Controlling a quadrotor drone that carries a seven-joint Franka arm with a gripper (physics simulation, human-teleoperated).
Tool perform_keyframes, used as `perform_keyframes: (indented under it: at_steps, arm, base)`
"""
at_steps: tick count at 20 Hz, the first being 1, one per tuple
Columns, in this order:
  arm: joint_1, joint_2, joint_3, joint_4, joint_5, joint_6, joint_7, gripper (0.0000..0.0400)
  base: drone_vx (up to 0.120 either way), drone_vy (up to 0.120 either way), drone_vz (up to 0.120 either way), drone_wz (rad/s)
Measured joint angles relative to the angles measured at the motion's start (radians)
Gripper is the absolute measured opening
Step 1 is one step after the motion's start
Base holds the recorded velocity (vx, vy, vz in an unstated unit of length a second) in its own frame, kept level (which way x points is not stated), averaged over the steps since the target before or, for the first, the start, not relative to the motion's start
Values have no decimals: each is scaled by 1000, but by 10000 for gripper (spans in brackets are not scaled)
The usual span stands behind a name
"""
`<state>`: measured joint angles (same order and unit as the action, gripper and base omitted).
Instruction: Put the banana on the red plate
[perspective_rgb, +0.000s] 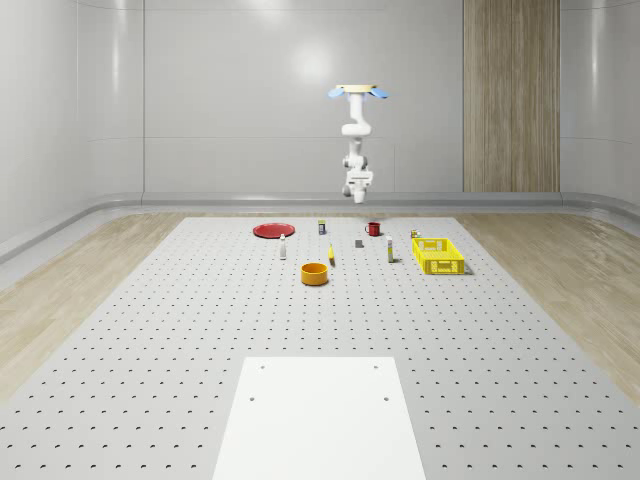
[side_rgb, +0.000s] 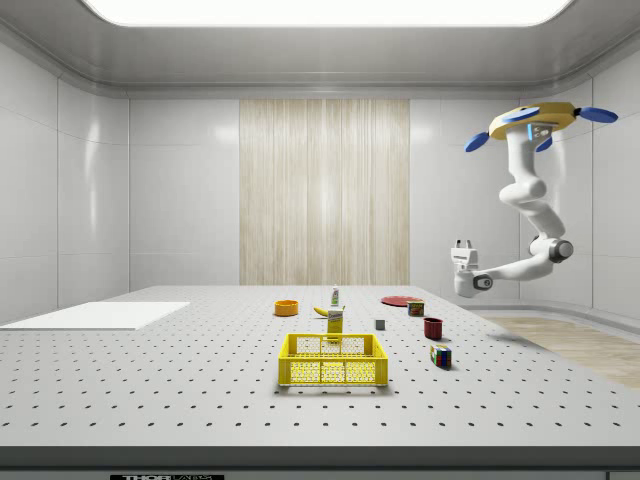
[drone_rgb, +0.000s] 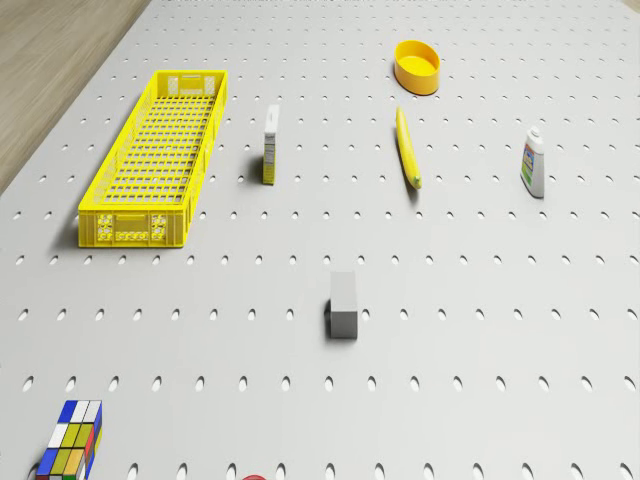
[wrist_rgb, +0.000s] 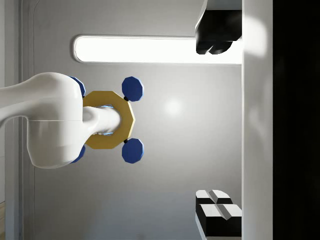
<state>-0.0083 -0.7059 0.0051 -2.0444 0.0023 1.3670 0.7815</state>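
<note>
The banana (drone_rgb: 408, 148) (perspective_rgb: 331, 255) (side_rgb: 321, 312) lies flat on the perforated table, between the orange bowl (drone_rgb: 418, 65) and a grey cube (drone_rgb: 343, 304). The red plate (perspective_rgb: 273, 230) (side_rgb: 398, 300) sits empty at the table's far end, toward the whole-scene view's left. The drone (perspective_rgb: 358, 92) (side_rgb: 535, 122) hovers high near the table's far edge, behind the red mug (perspective_rgb: 373, 229). Its arm hangs down and bends back, so my gripper (side_rgb: 462, 243) (perspective_rgb: 357, 183) (wrist_rgb: 216, 125) points up toward the drone's body (wrist_rgb: 107, 120). It is open, holds nothing, and is far from the banana, out past the table's far edge.
A yellow crate (drone_rgb: 155, 157) (perspective_rgb: 437, 254) stands at the whole-scene view's right. A small box (drone_rgb: 271, 144), a bottle (drone_rgb: 533, 162) and a Rubik's cube (drone_rgb: 70, 451) are spread around the banana. A white panel (perspective_rgb: 320, 415) covers the near end of the table.
</note>
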Motion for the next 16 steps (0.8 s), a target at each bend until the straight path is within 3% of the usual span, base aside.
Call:
perform_keyframes:
  at_steps: [16]
  arm:
    - [-3,-8,8,-8,-11,12,1,400]
  base:
    - [120,-120,0,0]
